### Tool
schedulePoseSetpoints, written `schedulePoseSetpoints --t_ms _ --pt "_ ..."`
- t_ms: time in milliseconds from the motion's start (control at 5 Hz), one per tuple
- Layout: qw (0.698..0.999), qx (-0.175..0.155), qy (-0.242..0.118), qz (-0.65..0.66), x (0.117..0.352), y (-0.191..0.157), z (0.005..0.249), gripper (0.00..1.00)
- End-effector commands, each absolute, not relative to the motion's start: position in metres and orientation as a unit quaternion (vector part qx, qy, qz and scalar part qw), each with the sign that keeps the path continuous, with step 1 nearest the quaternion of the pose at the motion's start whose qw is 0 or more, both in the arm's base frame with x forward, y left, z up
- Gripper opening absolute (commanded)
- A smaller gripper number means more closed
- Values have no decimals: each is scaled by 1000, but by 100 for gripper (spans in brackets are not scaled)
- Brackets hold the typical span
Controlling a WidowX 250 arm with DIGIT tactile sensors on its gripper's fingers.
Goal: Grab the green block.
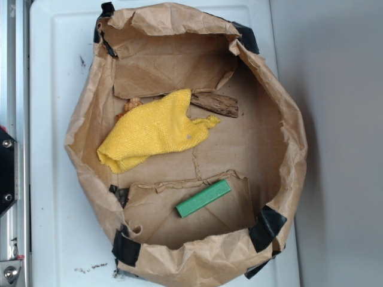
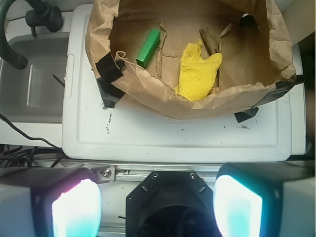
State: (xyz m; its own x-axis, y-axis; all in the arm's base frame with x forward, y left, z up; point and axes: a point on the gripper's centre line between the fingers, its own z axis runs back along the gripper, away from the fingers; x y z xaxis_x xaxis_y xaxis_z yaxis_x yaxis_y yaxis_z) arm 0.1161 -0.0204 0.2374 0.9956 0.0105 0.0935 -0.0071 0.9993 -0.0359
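- The green block point(image 1: 203, 198) lies flat on a folded flap at the bottom of the brown paper bag point(image 1: 281, 128), near the bag's rim, clear of everything else.
- In the wrist view the same block point(image 2: 148, 47) sits angled toward the bag's left wall, with the crumpled paper edge between it and the camera.
- The gripper point(image 2: 157, 205) is well apart from the block, outside the bag, over the metal rail beside the white lid; its fingers point(image 2: 76, 207) stand spread wide, holding nothing.
- The yellow cloth point(image 1: 155, 130) is bunched mid-bag, and the brown wood piece point(image 1: 214, 103) pokes out behind it; both are well apart from the block, so no clutter blocks the grasp.
- Step in hand, I'd say: the approach. Nothing has been reached yet.
- To do it well: come over the bag's rim from above rather than through the wall, since the paper would likely crumple and shove the block.
- Turn the wrist so the fingers straddle the block's narrow width, across its long axis.
- Descend gently; the flap beneath looks springy and may tip the block.
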Motion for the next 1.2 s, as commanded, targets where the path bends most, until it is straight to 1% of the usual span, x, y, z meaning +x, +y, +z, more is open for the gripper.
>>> schedulePoseSetpoints --t_ms 0,200,400,600,800,1000 --pt "999 -18 -47 4 116 -20 237 100" --pt "996 -31 -63 55 159 -21 225 100" --pt "993 -67 -38 94 200 -13 219 100" --pt "978 -90 -58 181 228 -5 199 100" --pt "963 -106 -12 247 253 11 183 100" --pt "963 -106 -12 247 253 11 183 100"
